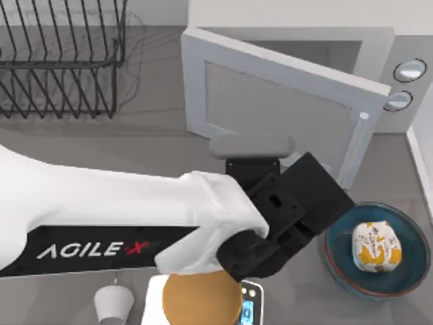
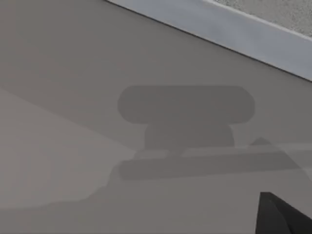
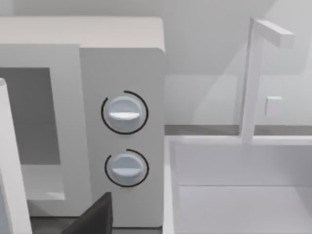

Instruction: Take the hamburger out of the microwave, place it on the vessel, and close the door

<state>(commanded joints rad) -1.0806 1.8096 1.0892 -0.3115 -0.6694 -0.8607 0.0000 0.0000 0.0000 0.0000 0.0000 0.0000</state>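
Note:
The hamburger (image 1: pixel 376 247), a white wrapped bundle with orange blotches, lies in the vessel (image 1: pixel 338 261), a blue-teal bowl with a reddish rim at the front right. The white microwave (image 1: pixel 406 47) stands at the back right with its door (image 1: pixel 270 108) swung about halfway out; the bar handle (image 1: pixel 362 145) is on the door's free edge. My left arm reaches across the table, and its black gripper (image 1: pixel 318 196) sits between the door and the vessel, close to the handle. A dark fingertip (image 2: pixel 282 217) shows over bare grey tabletop. The right wrist view faces the microwave's (image 3: pixel 122 63) two knobs.
A black wire dish rack (image 1: pixel 61 61) stands at the back left. At the front edge are a small white wine glass (image 1: pixel 114 301), a flat orange disc (image 1: pixel 201 298) and a small screen device (image 1: pixel 248 308). A white sink (image 3: pixel 239 195) with a faucet (image 3: pixel 253 83) adjoins the microwave.

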